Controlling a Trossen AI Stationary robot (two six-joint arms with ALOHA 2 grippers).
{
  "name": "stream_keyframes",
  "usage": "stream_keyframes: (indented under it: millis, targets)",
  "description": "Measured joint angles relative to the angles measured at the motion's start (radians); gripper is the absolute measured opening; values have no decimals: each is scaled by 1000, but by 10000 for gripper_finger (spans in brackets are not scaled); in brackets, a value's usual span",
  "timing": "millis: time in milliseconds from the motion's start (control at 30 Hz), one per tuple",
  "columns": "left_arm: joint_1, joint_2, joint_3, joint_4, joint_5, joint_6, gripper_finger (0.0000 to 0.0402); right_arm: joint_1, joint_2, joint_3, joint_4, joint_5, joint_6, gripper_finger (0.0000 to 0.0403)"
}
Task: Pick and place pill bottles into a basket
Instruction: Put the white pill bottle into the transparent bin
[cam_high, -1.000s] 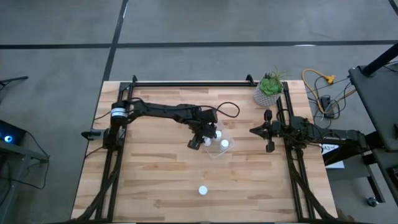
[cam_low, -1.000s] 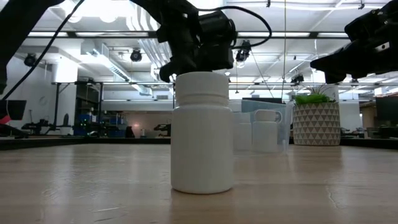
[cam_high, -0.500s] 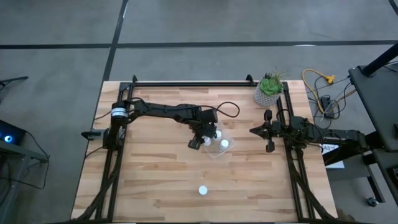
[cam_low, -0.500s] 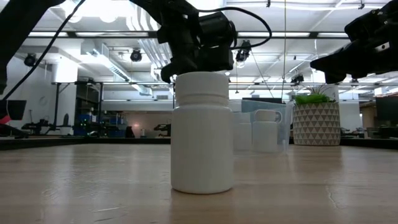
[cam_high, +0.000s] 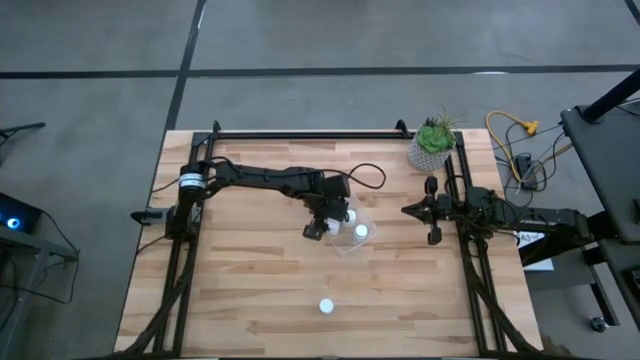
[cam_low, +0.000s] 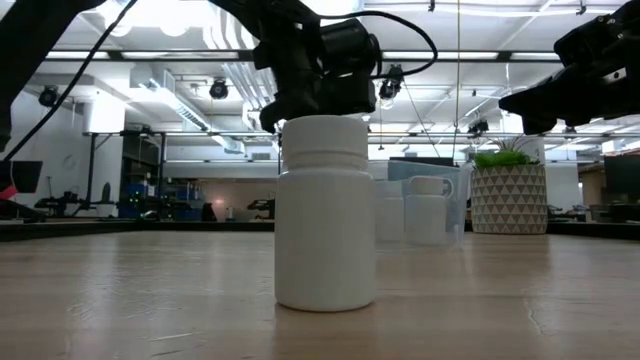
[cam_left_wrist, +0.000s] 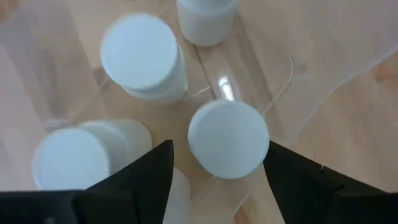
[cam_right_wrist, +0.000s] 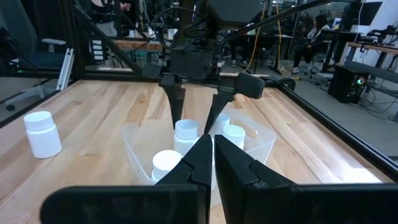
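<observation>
High view: we see the left pincer (cam_high: 331, 222) reaching down into the clear tub (cam_high: 352, 233) near the middle of the tabletop (cam_high: 250, 280). Its fingers (cam_left_wrist: 140, 180) stand spread, one on each side of a white bottle (cam_left_wrist: 228, 139) that stands upright in the tub; we cannot tell whether they touch it. Four more bottles sit in the tub close around the pincer: one (cam_left_wrist: 144, 57) just beyond the fingertips, one (cam_left_wrist: 73, 158) beside the outer face of a finger, one partly hidden by a finger, and one (cam_left_wrist: 205, 18) farther off. From the right arm's camera we see the fingers straddling that bottle from above. One bottle (cam_high: 326, 306) stands alone on the tabletop, well apart from the pincer, toward the front edge. The right pincer (cam_high: 408, 211) waits beyond the tub, fingers pressed together, near a potted plant (cam_high: 432, 142).
</observation>
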Motion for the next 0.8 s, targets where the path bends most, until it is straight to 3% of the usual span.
stream_keyframes:
  millis: [300, 567, 800]
  targets:
    - [-4, -4, 70, -40, 1, 1, 228, 0, 0, 0, 0, 0, 0, 9]
    - [-30, -6, 125, -172, -15, -16, 228, 0, 0, 0, 0, 0, -2, 9]
    - [-121, -11, 210, -273, -160, -25, 228, 0, 0, 0, 0, 0, 0, 9]
